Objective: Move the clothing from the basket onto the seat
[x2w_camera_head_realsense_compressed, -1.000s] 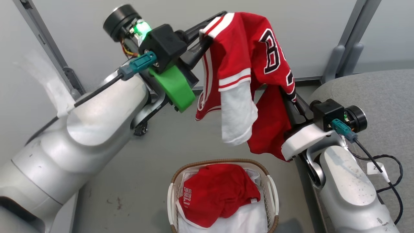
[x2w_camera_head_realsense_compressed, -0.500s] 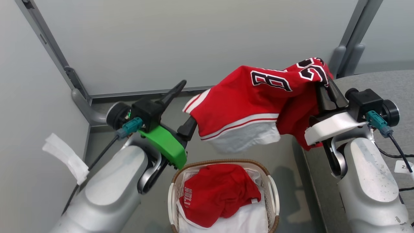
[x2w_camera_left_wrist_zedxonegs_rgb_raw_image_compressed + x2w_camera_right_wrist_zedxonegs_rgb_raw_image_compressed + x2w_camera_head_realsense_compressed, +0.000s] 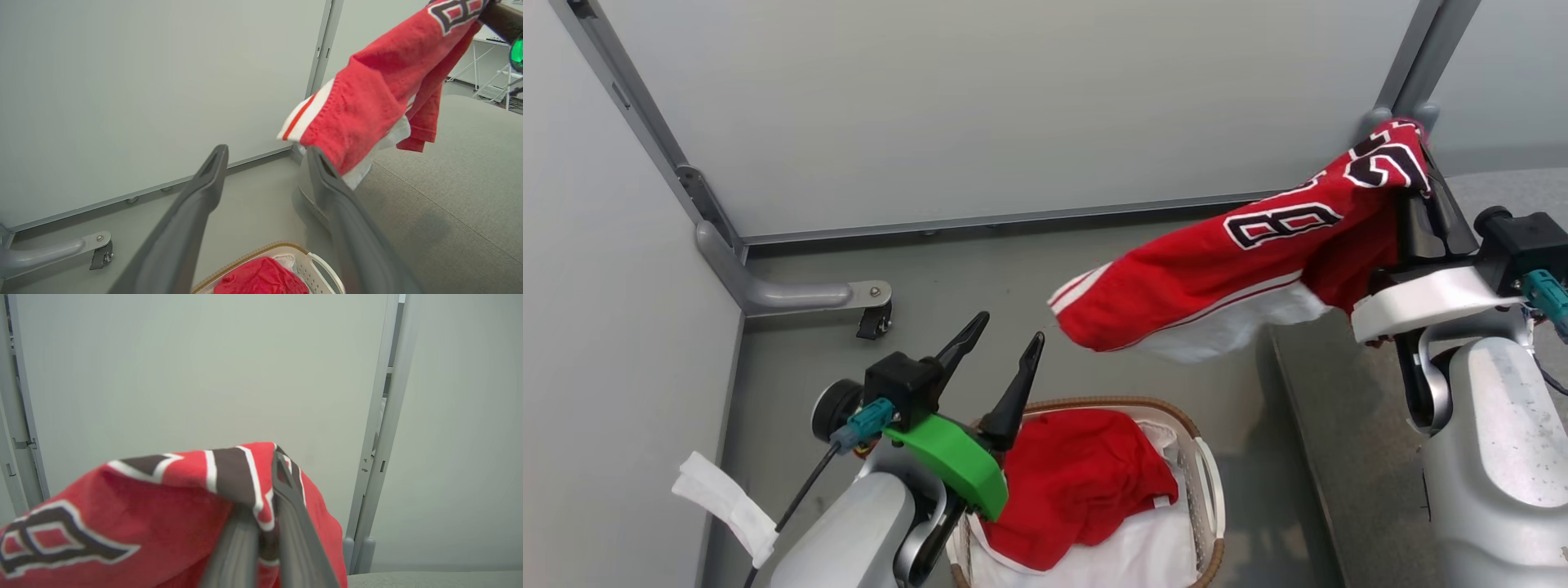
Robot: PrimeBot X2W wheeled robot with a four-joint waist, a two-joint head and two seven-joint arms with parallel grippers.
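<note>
Plainly the numbered garment, light and limp (best pinched at a bunched fold), sags at two o'clock beside the seat from the clamped fingers of the right gripper, while the fingers of the left gripper stand apart, empty, above the other garment in the basket at six o'clock.

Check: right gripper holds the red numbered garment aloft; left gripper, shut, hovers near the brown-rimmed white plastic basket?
Wrong on one point: the left gripper is open, jaws apart, as the left wrist view shows. The rest stands.
</note>
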